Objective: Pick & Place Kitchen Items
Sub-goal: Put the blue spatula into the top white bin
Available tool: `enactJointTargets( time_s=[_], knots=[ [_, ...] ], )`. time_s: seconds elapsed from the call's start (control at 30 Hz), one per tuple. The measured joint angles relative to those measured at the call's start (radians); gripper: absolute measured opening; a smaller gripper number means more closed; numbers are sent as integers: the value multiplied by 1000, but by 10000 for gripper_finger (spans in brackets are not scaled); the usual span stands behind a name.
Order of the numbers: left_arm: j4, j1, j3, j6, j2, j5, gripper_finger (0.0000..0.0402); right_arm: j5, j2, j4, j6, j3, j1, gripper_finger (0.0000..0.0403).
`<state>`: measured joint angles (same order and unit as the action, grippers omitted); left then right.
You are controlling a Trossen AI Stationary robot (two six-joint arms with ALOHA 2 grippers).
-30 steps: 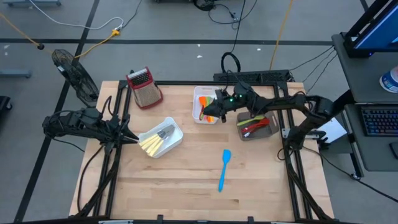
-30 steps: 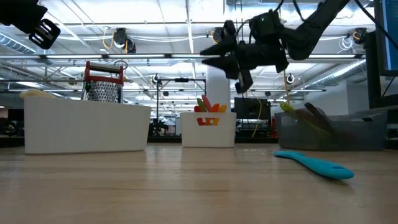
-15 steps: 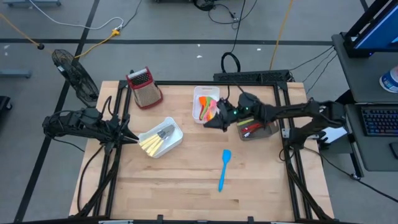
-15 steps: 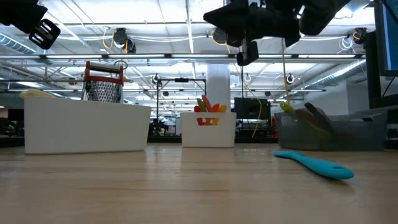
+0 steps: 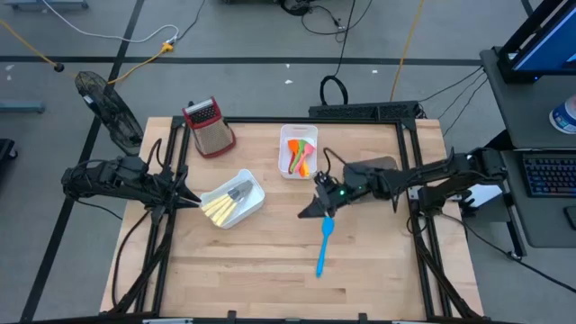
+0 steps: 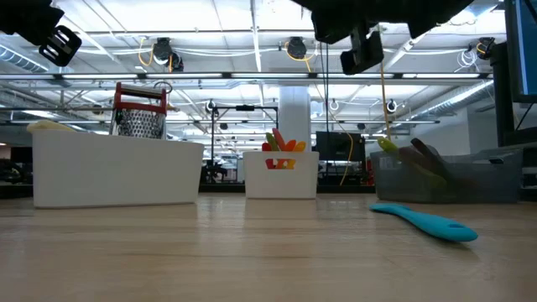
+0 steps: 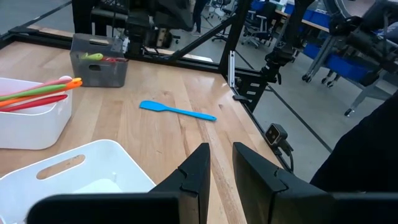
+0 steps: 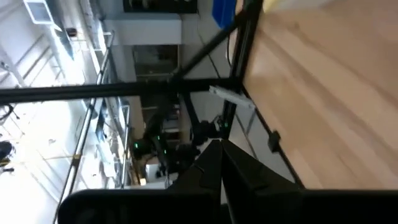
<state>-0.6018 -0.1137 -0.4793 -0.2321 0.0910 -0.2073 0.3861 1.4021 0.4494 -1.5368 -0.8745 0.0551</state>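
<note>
The slim blue plastic spatula (image 5: 323,245) lies flat on the bare wooden bench (image 5: 270,261), alone, well apart from the bins. Taking it as landmark: the small white bin (image 5: 290,162) w/ orange, red & green utensils (image 5: 301,157) sits beyond its blade end, toward the back edge; the grey bin (image 7: 97,61) is off to the right-arm side of that; the larger white bin (image 5: 255,205) w/ cream & metal cutlery (image 5: 229,202) is on the left-arm side, the red-topped metal grater (image 5: 209,128) further back beyond it.

Right gripper (image 5: 312,211) hangs just by the spatula's blade end, raised off the bench, jaws shut tight, nothing in them. Left gripper (image 7: 221,167) waits at the near rim of the cutlery bin, jaws narrow, a slim gap, empty.

Spatula looks light, prob. stiff handle w/ a slightly flexy blade, smooth so maybe slippery. It lies low on the wood, so the jaws must open first, then straddle it. Best hold, I'd say: across the handle near mid-length, not the broad blade, so it doesn't swing or tip.
</note>
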Motion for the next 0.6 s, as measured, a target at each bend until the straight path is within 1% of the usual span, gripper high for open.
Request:
enactJointTargets(
  time_s=[0.23, 0.53, 0.6],
  knots=[
    [0, 0, 0, 2, 0, 0, 69, -51, 0, -125, -68, 0, 105, 0],
    [0, 0, 0, 1, 0, 0, 69, -76, -1, -284, -227, 0, 227, 0],
    [0, 0, 0, 1, 0, 0, 69, -101, -1, -314, -253, 0, 252, 0]
  ],
)
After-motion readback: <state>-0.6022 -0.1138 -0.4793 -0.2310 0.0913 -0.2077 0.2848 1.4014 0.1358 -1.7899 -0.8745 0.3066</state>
